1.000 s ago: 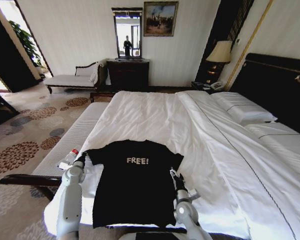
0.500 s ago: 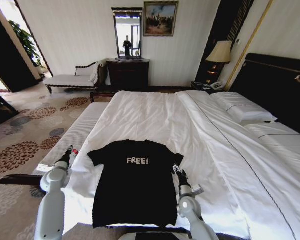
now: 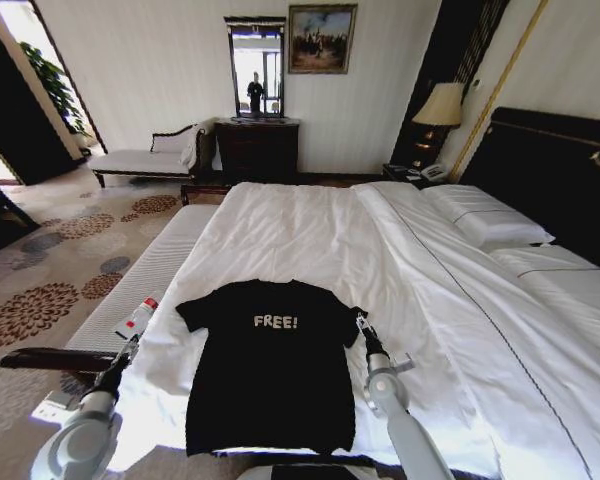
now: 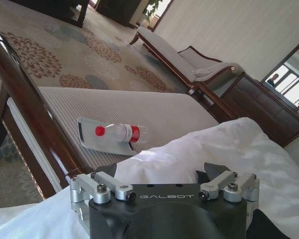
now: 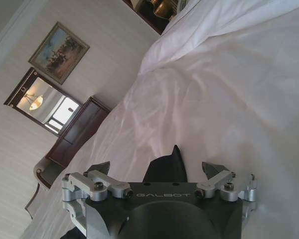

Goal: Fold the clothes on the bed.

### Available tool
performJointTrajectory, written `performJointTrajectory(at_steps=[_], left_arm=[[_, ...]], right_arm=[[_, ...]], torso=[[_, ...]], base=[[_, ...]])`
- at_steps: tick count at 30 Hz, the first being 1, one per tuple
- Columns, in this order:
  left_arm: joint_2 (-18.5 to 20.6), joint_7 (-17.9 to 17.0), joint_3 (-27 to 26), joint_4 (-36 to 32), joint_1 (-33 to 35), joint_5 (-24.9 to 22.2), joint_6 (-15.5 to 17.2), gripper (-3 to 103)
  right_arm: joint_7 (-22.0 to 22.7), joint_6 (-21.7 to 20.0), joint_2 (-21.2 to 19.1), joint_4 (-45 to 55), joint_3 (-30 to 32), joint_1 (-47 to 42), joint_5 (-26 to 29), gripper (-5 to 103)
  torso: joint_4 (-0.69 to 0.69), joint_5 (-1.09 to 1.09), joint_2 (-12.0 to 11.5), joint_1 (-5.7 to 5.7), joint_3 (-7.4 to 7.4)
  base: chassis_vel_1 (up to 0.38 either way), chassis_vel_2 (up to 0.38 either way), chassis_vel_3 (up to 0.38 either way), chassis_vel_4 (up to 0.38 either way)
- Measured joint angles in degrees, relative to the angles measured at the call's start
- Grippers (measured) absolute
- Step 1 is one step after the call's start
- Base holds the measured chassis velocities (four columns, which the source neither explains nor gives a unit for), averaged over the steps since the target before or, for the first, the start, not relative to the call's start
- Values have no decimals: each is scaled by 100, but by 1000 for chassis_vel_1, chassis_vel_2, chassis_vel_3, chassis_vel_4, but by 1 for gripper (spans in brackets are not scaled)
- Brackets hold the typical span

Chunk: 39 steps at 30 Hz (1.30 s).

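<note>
head view is showing the black t-shirt [image 3: 267, 362] lying flat, chest up, near the foot corner of the bed [image 3: 310, 225]. right gripper [image 3: 360, 325] is hovering at the shirt's right sleeve, jaws spread with a dark point of fabric between them, not pinched. left gripper [image 3: 128, 348] is hanging off the bed's left edge, apart from the shirt, near a bottle [image 3: 138, 319] on the bench [image 3: 140, 280], jaws spread and empty. judging by this, the fold is not yet begun; next, each gripper needs a firm hold on a sleeve.
</note>
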Motion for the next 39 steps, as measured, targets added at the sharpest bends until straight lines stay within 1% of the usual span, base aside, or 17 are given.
performJointTrajectory(at_steps=[2, 4, 6, 8, 12, 14, 17, 18, 20, 21, 23, 24, 26, 30, 35, 38, 39], left_arm=[[-13, -7, -29, -44, 22, -41, -3, 99], [-19, -37, -114, -136, 34, -100, -2, 100], [16, -64, -197, -154, -12, -126, 19, 100], [30, -82, -223, -155, -32, -144, 30, 100], [58, -126, -275, -164, -80, -194, 68, 100], [57, -127, -275, -164, -82, -194, 70, 100], [52, -134, -275, -124, -124, -193, 78, 100], [52, -134, -275, -124, -124, -193, 78, 100], [55, -138, -273, -113, -134, -191, 79, 100], [55, -139, -270, -112, -135, -190, 79, 100], [43, -140, -250, -113, -127, -176, 80, 100], [43, -140, -250, -113, -127, -176, 80, 100], [27, -140, -244, -113, -115, -167, 80, 100], [20, -140, -249, -90, -87, -150, 78, 100], [14, -142, -271, -76, -76, -147, 70, 100], [-20, -188, -333, -106, -77, -281, 88, 100], [-48, -231, -364, -133, -101, -377, 119, 100]], right_arm=[[-22, 13, -2, -116, -2, 97, 13, 103], [-39, 24, -3, -337, -10, 281, 41, 99], [-44, 26, -3, -541, -22, 428, 68, 90], [-44, 30, -3, -601, -24, 470, 74, 90], [-42, 50, -4, -821, -11, 582, 93, 69], [-40, 51, -5, -829, -8, 582, 93, 69], [-31, 64, -4, -836, 6, 563, 84, 53], [-31, 64, -4, -836, 6, 563, 84, 53], [-27, 70, 0, -842, 11, 558, 78, 42], [-23, 74, 2, -848, 14, 558, 75, 42], [-13, 84, 12, -878, 19, 558, 60, 31], [-13, 84, 12, -878, 19, 558, 60, 31], [-9, 85, 18, -892, 20, 558, 52, 26], [2, 86, 63, -902, 19, 566, 24, 4], [67, 131, 73, -784, 20, 531, -35, 1], [175, 150, 50, -247, 23, 296, 26, 0], [183, 149, 28, 155, -32, 94, 6, 0]], torso=[[0, 0, 0, 0, 0], [0, -1, 0, 1, 0], [0, -1, 0, 0, 0], [0, -1, 0, 0, 0], [1, -2, 0, 1, 1], [1, -2, 0, 1, 1], [0, -2, 0, 0, 1], [0, -2, 0, 0, 1], [0, -2, 0, 0, 1], [1, -2, 0, 0, 1], [1, -2, 0, 0, 1], [1, -2, 0, 0, 1], [1, -2, 0, 1, 1], [1, -2, 0, 1, 1], [1, -2, 0, 1, 1], [2, -2, 0, 1, 1], [-2, -2, 0, 1, 1]], base=[[0, 0, 0, 0], [0, 0, 0, 0], [0, 0, 0, 0], [0, 0, 0, 0], [0, 0, 0, 0], [0, 0, 0, 0], [0, 0, 0, 0], [0, 0, 0, 0], [0, 0, 0, 0], [0, 0, 0, 0], [0, 0, 0, 0], [0, 0, 0, 0], [0, 0, 0, 0], [0, 0, 0, 0], [0, 0, 0, 0], [0, 0, 0, 0], [0, 0, 0, 0]])
